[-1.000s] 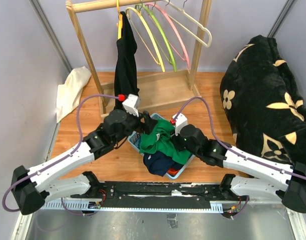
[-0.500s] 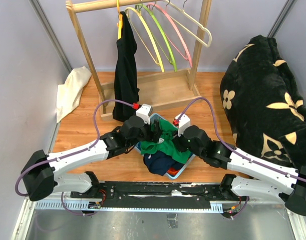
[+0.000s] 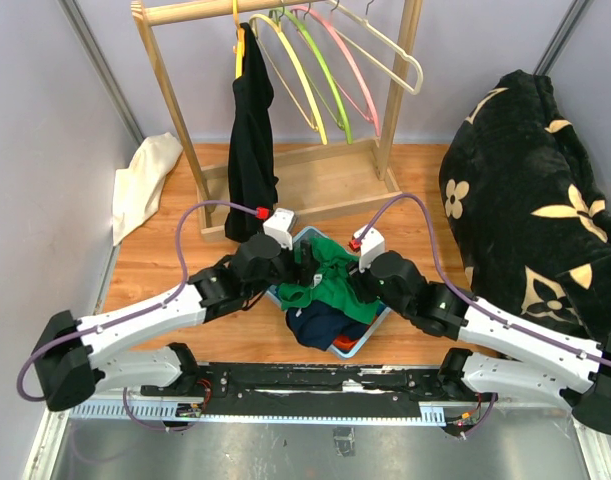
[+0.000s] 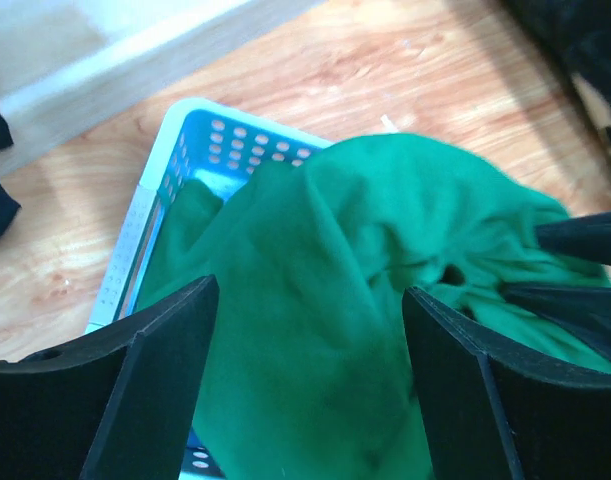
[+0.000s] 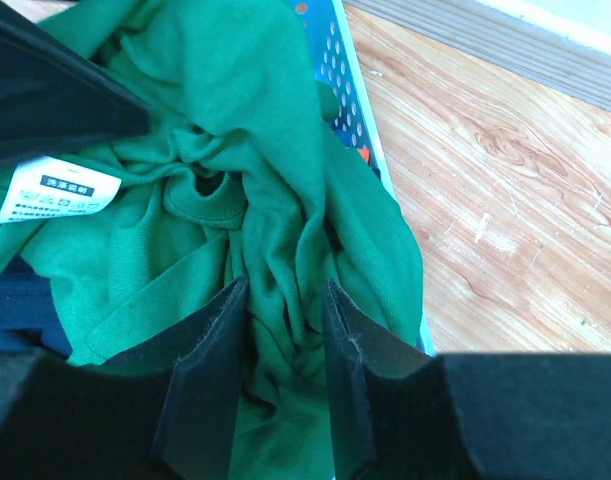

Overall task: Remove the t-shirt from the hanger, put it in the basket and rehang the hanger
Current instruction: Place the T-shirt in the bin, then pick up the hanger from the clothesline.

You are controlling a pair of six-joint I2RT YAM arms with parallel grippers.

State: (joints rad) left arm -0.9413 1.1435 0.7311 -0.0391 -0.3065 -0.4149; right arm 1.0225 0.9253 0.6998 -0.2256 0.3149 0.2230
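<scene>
Evidently the green t-shirt lies heaped in the blue basket by the near edge of the bench, seemingly where freed clothes go. The left fingers spread wide above it, empty. The right fingers narrowly straddle a fold, grip unclear. A black shirt hangs on its hanger by the far edge.

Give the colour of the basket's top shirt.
Green; the shirt shows best from the left wrist.

Pale lilac walls enclose a wood-grain floor; a wooden clothes rack stands at the upper centre.
</scene>
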